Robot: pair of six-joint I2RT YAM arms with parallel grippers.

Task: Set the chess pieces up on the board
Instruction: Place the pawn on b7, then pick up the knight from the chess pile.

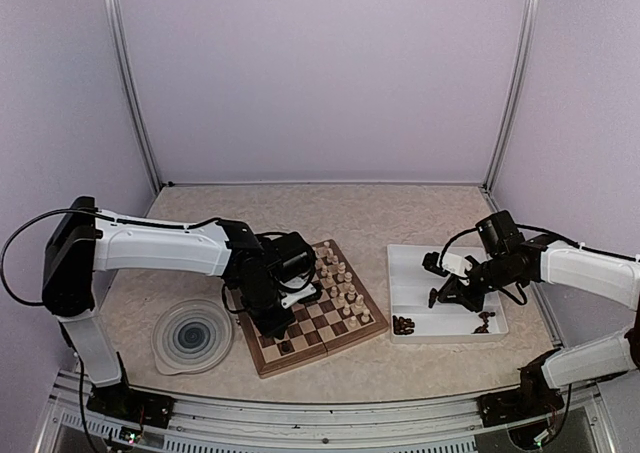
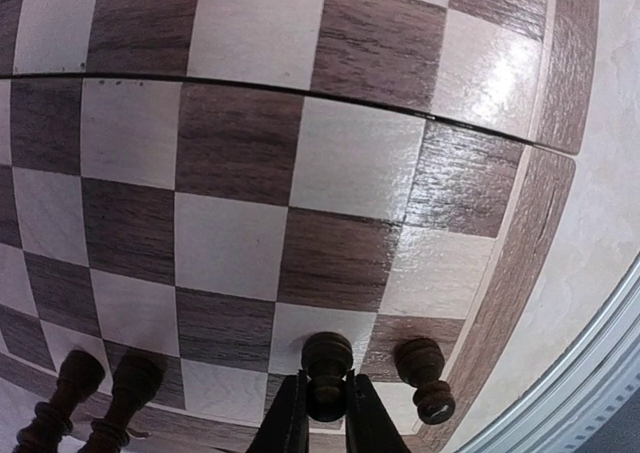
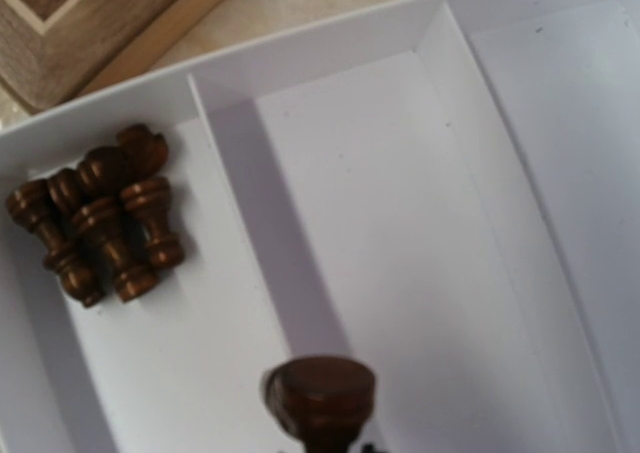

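Note:
The board (image 1: 262,363) lies between the arms. Cream chess pieces (image 1: 340,278) stand along its far right side, and a few dark ones (image 1: 285,346) along its left edge. My left gripper (image 1: 272,325) reaches down over that left edge. In the left wrist view its fingers (image 2: 288,413) are shut on an upright dark piece (image 2: 327,355) standing on a light square. Another dark piece (image 2: 425,373) stands just to the right, and two more (image 2: 70,398) at lower left. My right gripper (image 1: 437,295) hangs over the white tray (image 1: 440,263), shut on a dark piece (image 3: 320,393).
Several dark pieces (image 3: 100,213) lie heaped in one compartment of the tray (image 3: 400,223), and a few more (image 1: 485,320) in its near right corner. A round blue-swirl plate (image 1: 192,335) sits left of the board. A metal rail runs along the table's near edge.

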